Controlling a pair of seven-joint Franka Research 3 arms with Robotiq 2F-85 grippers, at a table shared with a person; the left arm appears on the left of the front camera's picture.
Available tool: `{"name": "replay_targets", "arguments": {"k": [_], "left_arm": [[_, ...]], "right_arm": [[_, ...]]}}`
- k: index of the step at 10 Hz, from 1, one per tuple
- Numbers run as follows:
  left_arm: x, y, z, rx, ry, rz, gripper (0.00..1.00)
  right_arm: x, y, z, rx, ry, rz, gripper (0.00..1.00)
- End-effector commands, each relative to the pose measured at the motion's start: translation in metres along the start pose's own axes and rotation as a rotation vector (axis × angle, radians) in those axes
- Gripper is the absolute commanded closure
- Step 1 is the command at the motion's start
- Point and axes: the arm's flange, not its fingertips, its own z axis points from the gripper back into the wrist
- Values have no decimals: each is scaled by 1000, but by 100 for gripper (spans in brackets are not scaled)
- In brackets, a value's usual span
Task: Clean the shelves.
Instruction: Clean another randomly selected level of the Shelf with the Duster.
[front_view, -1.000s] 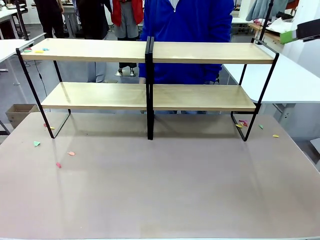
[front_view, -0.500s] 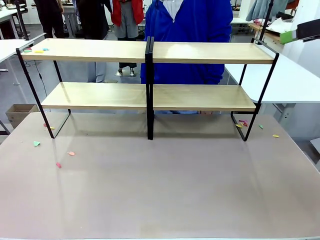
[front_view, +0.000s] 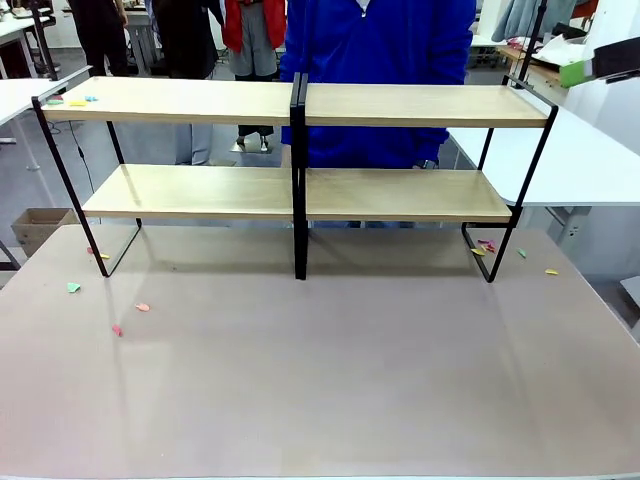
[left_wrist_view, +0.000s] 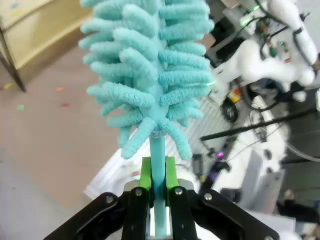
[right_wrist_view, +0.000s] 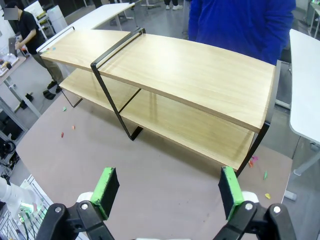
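The shelves (front_view: 300, 105) stand across the far half of the table, two light wooden tiers in a black frame. Small coloured paper scraps (front_view: 70, 100) lie on the left end of the top board. In the left wrist view my left gripper (left_wrist_view: 157, 175) is shut on the thin handle of a teal fluffy duster (left_wrist_view: 150, 65), which sticks up off to one side of the shelves (left_wrist_view: 35, 30). My right gripper (right_wrist_view: 169, 189) hangs open and empty, high above the table in front of the shelves (right_wrist_view: 185, 70). One of its green pads (front_view: 575, 72) shows at the front view's top right.
A person in a blue jacket (front_view: 380, 60) stands right behind the shelves. Paper scraps lie on the grey-brown tabletop (front_view: 320, 380) near the left leg (front_view: 117, 329) and by the right leg (front_view: 485, 245). A white table (front_view: 570, 160) stands to the right.
The person in blue has shifted a little behind the shelves. The shelves, the scraps and the right gripper's pad have stayed where they were.
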Motion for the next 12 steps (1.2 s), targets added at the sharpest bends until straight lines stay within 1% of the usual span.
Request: {"name": "replay_targets", "arguments": {"k": [1,2,3,4,5,7,8,9,10,12], "left_arm": [[60,-34,-46,21,2,252,88],[89,-41,-75,24,20,362,88],[112,-43,-96,42,-15,450,88],[130,-39,-111,15,-59,490,88],[103,-37,-87,32,43,353,88],[103,-37,-87,32,43,353,88],[123,-37,-107,35,32,423,88],[138,-50,-129,139,-24,459,88],[149,-62,-147,219,-79,527,88],[166,-72,-178,278,-47,608,88]], "right_arm": [[0,-1,0,4,-2,-4,0],[0,-1,0,4,-2,-4,0],[0,-1,0,4,-2,-4,0],[0,-1,0,4,-2,-4,0],[0,-1,0,4,-2,-4,0],[0,-1,0,4,-2,-4,0],[0,-1,0,4,-2,-4,0],[0,-1,0,4,-2,-4,0],[0,-1,0,4,-2,-4,0],[0,-1,0,4,-2,-4,0]]}}
